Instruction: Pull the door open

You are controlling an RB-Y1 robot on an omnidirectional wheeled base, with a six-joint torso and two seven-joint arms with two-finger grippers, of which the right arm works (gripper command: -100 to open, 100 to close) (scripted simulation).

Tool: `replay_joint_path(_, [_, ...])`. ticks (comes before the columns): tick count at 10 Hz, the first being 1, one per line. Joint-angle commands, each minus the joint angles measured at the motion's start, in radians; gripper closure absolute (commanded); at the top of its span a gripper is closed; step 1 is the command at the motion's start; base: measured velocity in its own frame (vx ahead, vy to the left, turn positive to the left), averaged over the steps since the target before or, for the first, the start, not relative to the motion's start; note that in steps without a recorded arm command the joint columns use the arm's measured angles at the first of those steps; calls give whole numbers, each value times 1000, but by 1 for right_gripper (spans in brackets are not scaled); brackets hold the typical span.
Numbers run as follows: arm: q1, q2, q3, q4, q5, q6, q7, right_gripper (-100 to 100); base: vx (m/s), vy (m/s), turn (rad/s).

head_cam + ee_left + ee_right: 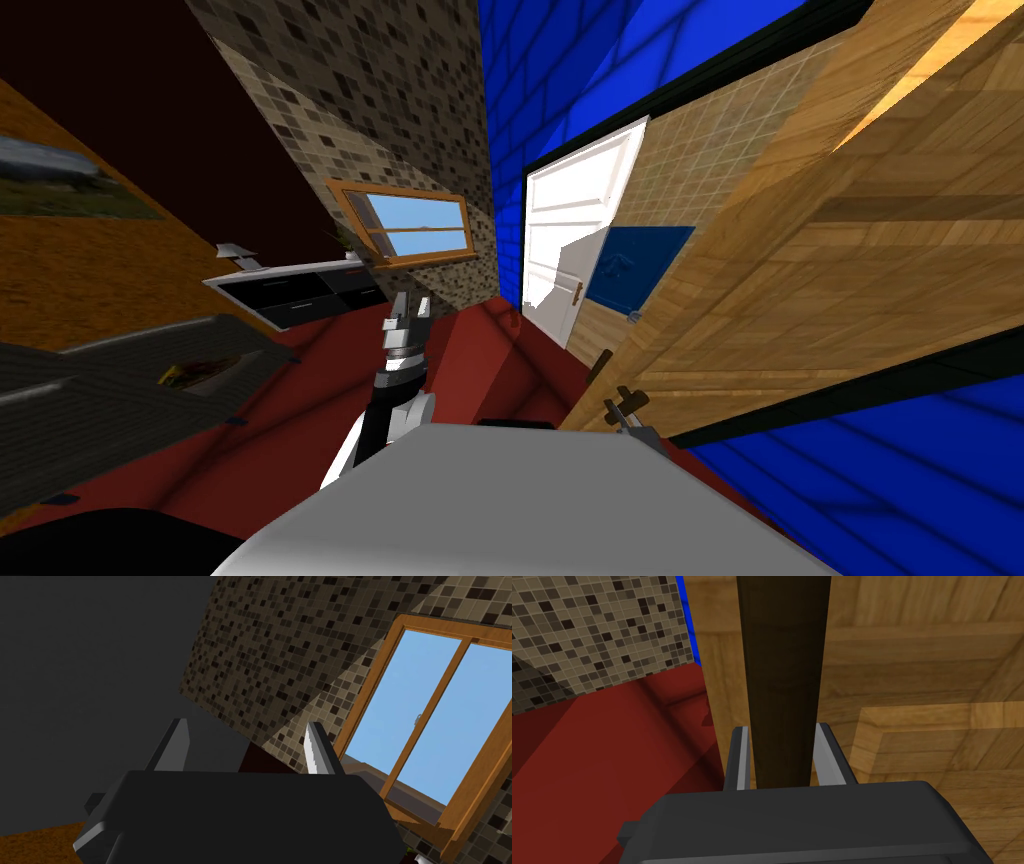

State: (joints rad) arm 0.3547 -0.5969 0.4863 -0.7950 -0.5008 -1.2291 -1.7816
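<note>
A light wooden door (850,250) stands swung at my right, its free edge close to my chest. A dark brown handle bar (784,666) runs along the door panel (912,676). My right gripper (782,728) is open around this handle, with a finger on either side of it. The head view shows that gripper (625,408) small and low by the door's edge, just below the dark handle (602,364). My left gripper (410,300) reaches forward over the floor, away from the door, and its fingers (315,748) stand open with nothing between them.
Red floor (480,370) spreads ahead. A white panelled door (570,240) stands in the blue wall beyond. A dark cabinet with a pale top (300,285) lines the far left, and a grey slatted piece of furniture (110,380) lies close on my left.
</note>
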Motion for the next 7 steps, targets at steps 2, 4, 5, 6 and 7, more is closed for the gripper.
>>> replay_joint_path(2, [-7,-3,8,16,3,-20,-11,100,-181,-70,141])
replay_joint_path(4, [-14,-7,15,32,4,-36,-20,100,-183,-43,143])
replay_joint_path(5, [-15,-8,17,36,5,-40,-22,100,-173,-65,96])
replay_joint_path(6, [-19,-10,21,45,5,-48,-27,100,-197,-44,112])
replay_joint_path(7, [-22,-12,24,53,6,-56,-31,100,-179,-40,137])
